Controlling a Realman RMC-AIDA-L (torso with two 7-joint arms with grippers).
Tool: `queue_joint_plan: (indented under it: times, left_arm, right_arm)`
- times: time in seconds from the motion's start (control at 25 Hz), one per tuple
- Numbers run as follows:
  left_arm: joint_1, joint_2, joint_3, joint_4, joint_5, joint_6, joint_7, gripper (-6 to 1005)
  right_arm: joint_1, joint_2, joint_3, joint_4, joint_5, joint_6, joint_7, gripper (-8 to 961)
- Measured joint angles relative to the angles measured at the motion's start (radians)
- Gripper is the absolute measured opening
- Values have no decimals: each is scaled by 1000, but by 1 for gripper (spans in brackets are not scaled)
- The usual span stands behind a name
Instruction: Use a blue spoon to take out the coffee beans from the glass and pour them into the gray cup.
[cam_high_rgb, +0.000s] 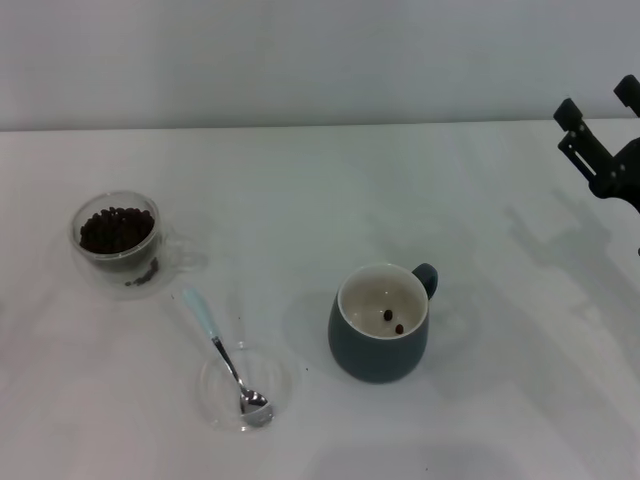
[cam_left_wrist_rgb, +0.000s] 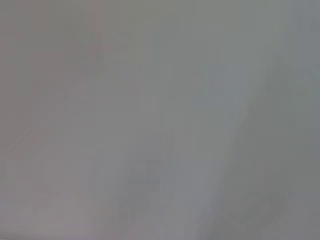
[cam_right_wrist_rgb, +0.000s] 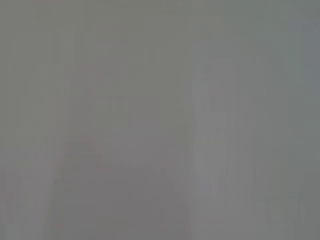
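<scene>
The glass (cam_high_rgb: 117, 240) stands at the left of the white table, filled with coffee beans (cam_high_rgb: 115, 228); a few more dark beans (cam_high_rgb: 145, 274) show at its foot. The blue spoon (cam_high_rgb: 224, 355) lies free in front of it, pale handle pointing toward the glass and metal bowl resting in a flat clear dish (cam_high_rgb: 243, 390). The gray cup (cam_high_rgb: 381, 322) stands upright at the centre, handle to the back right, with two beans (cam_high_rgb: 392, 321) on its cream inside. My right gripper (cam_high_rgb: 598, 100) hangs open at the far right edge, well away from everything. The left gripper is out of view.
The white table (cam_high_rgb: 520, 300) runs back to a pale wall. Both wrist views show only a blank grey surface.
</scene>
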Motion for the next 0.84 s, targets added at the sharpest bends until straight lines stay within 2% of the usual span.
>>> queue_joint_plan:
  times: [0.28,0.6,0.72,0.84]
  left_arm:
    - [7,12,-11,1,3,-5,51,738]
    - [-1,12,-12,1,10,-61,144,738]
    - [-2,9,-14,1,5,-84,163,739]
    - [-7,-7,-67,-3,-12,-91,232,739]
  right_arm:
    - [-8,2,-12,0,-2,-19,0,799]
    - [-9,2,-45,1,-3,-19,0,799]
    - [-9,3,-64,2,-3,-16,0,799]
    - [-8,3,-76,4,-3,-17,0,799]
